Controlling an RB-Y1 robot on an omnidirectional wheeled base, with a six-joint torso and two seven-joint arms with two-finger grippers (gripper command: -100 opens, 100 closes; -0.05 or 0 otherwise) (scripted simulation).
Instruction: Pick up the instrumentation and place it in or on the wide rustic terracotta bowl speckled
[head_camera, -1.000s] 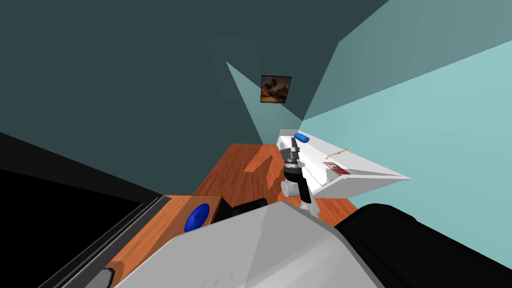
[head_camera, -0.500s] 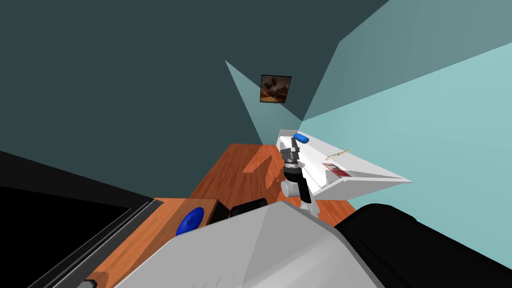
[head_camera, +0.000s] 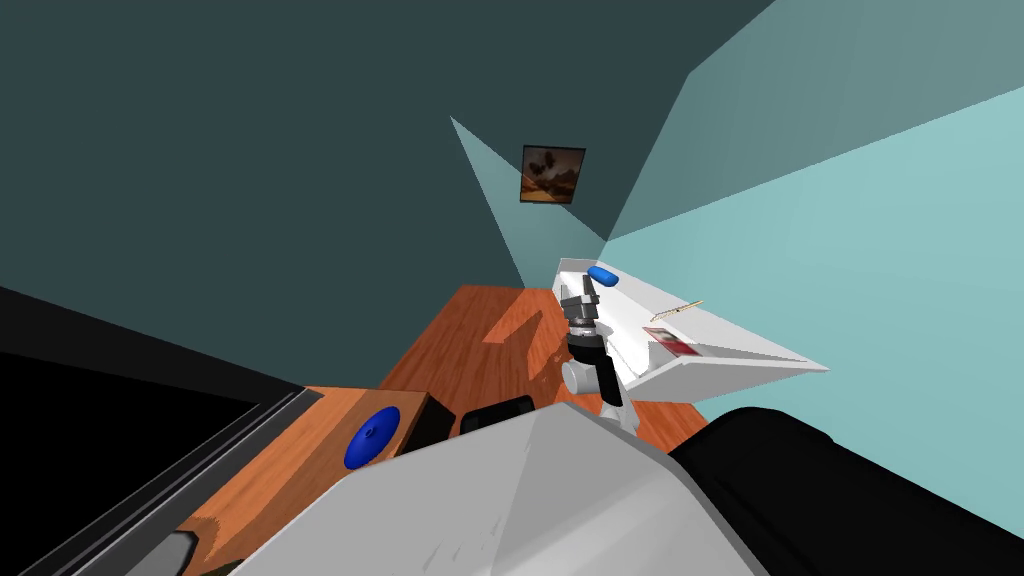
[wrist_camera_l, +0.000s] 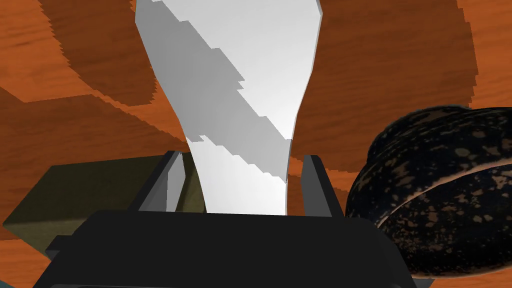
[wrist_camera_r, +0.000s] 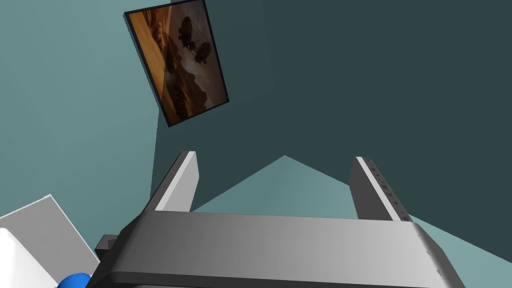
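Over the wooden surface beside the bowl, between the left gripper's fingers: the instrumentation, a white, flat object. On the top of a white table set against the pale teal wall: a blue capsule-shaped object toward the far end and a flat red-and-white item toward the near end, with a thin, pale gold rod between the two. Right gripper: raised at the table's far end, close to the blue object, fingers spread wide with nothing between them. Left gripper: low over a reddish-brown wooden surface, fingers apart and holding nothing. Bowl: dark with tan speckles, just beside one finger of the left gripper. An olive-green box lies on that gripper's other side. Head view, lower left: a blue disc-shaped object resting on wood. Far wall: one framed picture in brown tones.
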